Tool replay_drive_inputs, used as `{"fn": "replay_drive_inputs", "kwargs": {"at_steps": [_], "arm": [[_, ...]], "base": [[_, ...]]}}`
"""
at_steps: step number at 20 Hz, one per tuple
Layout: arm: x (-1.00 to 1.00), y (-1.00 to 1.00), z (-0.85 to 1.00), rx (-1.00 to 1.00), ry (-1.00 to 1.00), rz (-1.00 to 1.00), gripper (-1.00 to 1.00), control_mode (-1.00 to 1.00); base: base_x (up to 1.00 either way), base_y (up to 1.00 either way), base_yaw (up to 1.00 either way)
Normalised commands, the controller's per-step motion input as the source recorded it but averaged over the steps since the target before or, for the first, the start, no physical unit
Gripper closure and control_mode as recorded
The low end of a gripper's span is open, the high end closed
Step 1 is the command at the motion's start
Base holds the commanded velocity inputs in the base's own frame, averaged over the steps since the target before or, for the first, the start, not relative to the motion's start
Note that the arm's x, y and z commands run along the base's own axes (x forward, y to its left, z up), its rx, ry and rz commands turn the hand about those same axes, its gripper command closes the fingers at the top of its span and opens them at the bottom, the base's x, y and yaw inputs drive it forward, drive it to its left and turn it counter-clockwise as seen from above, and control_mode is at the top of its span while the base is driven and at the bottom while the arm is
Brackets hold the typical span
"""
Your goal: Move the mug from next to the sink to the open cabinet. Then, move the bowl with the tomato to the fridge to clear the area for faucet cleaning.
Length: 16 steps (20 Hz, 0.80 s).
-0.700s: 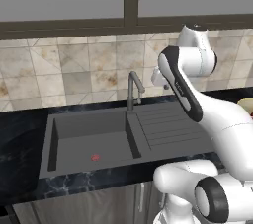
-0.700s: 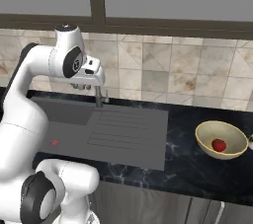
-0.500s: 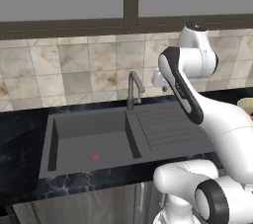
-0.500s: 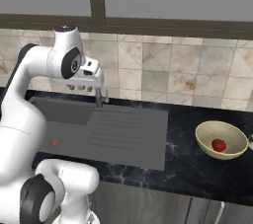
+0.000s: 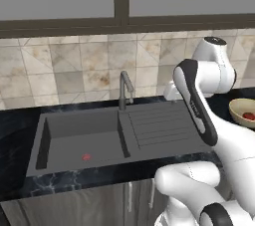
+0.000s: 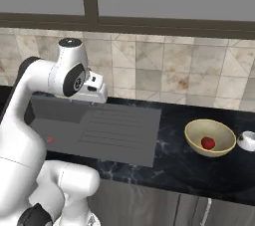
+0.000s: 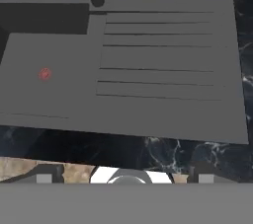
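Mug [image 6: 246, 141] first: from the right base view a small white cup sits at the far right edge of the black marbled counter [image 6: 184, 170], just beside the bowl [image 6: 209, 138], and nothing grips it. That bowl is wide, shallow and pale yellow, with the little red tomato [image 6: 208, 143] resting inside. Both stand well apart from the sink [image 6: 94, 129], a matte dark grey slab with a ribbed drainboard. The white arm's hand hangs over the sink's back edge, so I judge the first step, fetching the mug, is only beginning; the next move calls for a long swing to the right, or a drive of the base

From the left base view the faucet [image 5: 124, 88] rises tall and angular behind the basin, dark metal against beige stone tiles [image 5: 74, 70]. The basin floor carries a small red drain mark [image 5: 86, 157]. The bowl's rim and the tomato peek out at the right edge, behind the arm

From the hand view the camera looks down on the drainboard's shallow ridges and the flat basin. The gripper [image 7: 123, 177] shows two dark finger tips set wide apart with nothing between them, so the pincer is released and empty
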Motion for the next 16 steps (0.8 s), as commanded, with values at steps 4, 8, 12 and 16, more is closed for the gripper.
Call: {"fn": "replay_drive_inputs", "kwargs": {"at_steps": [4,8,12,16], "arm": [[0.0,0.0,0.0,0.0,0.0,0.0,-1.0,1.0],[0.0,0.0,0.0,0.0,0.0,0.0,-1.0,1.0],[0.0,0.0,0.0,0.0,0.0,0.0,-1.0,1.0],[0.0,0.0,0.0,0.0,0.0,0.0,-1.0,1.0]], "base": [[-0.34,-1.0,0.17],[-0.17,-1.0,0.1],[-0.17,-1.0,0.01],[-0.2,-1.0,0.0]]}}
